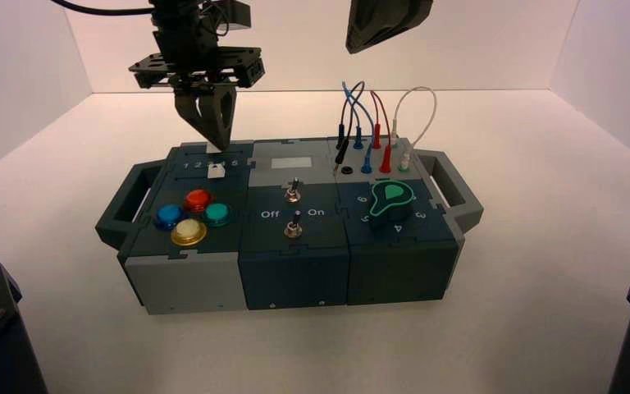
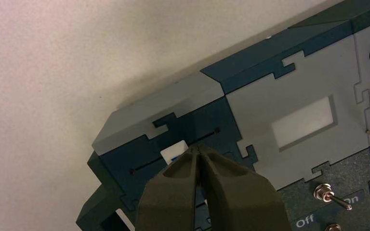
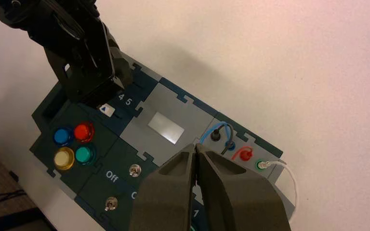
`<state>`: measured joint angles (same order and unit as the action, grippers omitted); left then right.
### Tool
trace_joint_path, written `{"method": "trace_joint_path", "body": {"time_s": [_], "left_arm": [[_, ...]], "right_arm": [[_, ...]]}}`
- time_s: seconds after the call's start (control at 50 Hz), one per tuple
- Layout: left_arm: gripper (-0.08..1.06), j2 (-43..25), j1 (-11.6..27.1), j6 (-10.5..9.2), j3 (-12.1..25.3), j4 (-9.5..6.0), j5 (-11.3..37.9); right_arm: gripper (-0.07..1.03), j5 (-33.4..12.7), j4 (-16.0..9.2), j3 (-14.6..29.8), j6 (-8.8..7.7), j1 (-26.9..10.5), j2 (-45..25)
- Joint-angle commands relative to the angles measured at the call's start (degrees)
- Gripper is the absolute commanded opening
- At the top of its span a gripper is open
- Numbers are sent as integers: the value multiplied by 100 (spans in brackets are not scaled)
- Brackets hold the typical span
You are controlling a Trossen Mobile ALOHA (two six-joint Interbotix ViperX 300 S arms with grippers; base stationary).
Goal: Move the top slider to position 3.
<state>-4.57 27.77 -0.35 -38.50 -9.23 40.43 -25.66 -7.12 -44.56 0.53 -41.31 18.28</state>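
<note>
Left hand (image 2: 198, 148) down at the top slider (image 2: 174, 151), its fingers pressed together.
On the worktop (image 1: 328, 345), the slider's white knob sits about midway along its track, on the dark panel at the box's (image 1: 295, 267) corner toward the worktop's far left corner — the hand's tips are right beside it, though contact is unclear. The numeral 3 (image 1: 210, 164) is in the row on the near side of that track. The right hand (image 1: 357, 48), also pressed together, is held up toward the worktop's far edge — idle.
</note>
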Motion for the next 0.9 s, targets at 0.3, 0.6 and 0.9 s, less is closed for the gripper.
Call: {"method": "trace_joint_path", "body": {"time_s": [0.3,0.6,0.9], "left_arm": [[-3,176,26,18,220,0,-9],[-3,765,237,-18,272,-18,360],[-3,1169,229,-44,-229,0,422]], "right_arm": [[-2,62,9,88,0,0,53],[-2,35,9,88,0,0,26],[-2,-26,18,105,0,0,-114]]}}
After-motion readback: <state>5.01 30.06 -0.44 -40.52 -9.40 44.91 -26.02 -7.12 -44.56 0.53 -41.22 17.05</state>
